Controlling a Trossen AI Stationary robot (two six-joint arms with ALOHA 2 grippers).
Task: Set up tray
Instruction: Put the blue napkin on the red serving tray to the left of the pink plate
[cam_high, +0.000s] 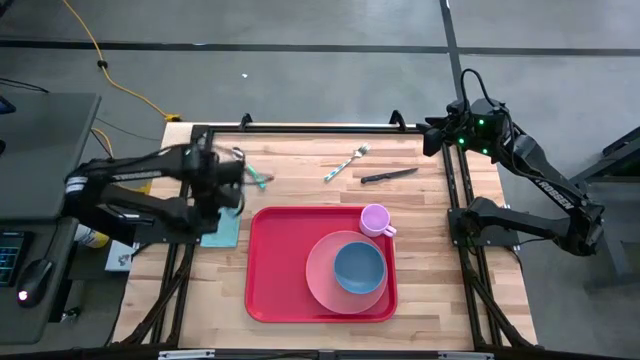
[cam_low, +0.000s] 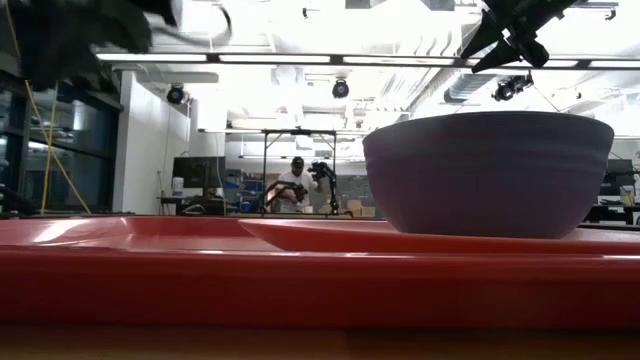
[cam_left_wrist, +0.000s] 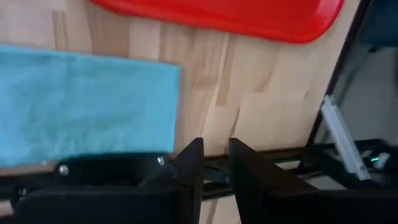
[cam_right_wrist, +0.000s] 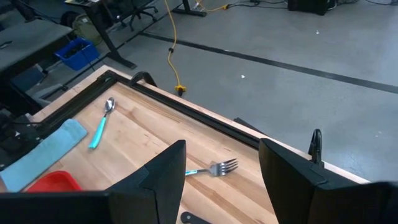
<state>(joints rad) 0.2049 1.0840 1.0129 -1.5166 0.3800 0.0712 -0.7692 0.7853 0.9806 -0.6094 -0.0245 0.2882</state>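
Observation:
The red tray (cam_high: 270, 270) lies in the middle of the table, with its rim (cam_low: 300, 275) close in the low view. On it sit a round pink plate (cam_high: 322, 285), a blue bowl (cam_high: 358, 267) on the plate, and a small lilac cup (cam_high: 375, 218). My left gripper (cam_left_wrist: 216, 163) hovers over the table's left part, near a teal cloth (cam_left_wrist: 81, 102) and a teal-handled spoon (cam_high: 258, 178); its fingers stand narrowly open and hold nothing. My right gripper (cam_right_wrist: 221, 168) is open and raised above the table's far right corner.
A fork (cam_high: 345, 162) and a dark knife (cam_high: 388, 175) lie on the bare wood beyond the tray. The fork (cam_right_wrist: 214, 168) shows below the right fingers. A black frame rail (cam_high: 300, 128) borders the table. A person stands far back in the room (cam_low: 293, 185).

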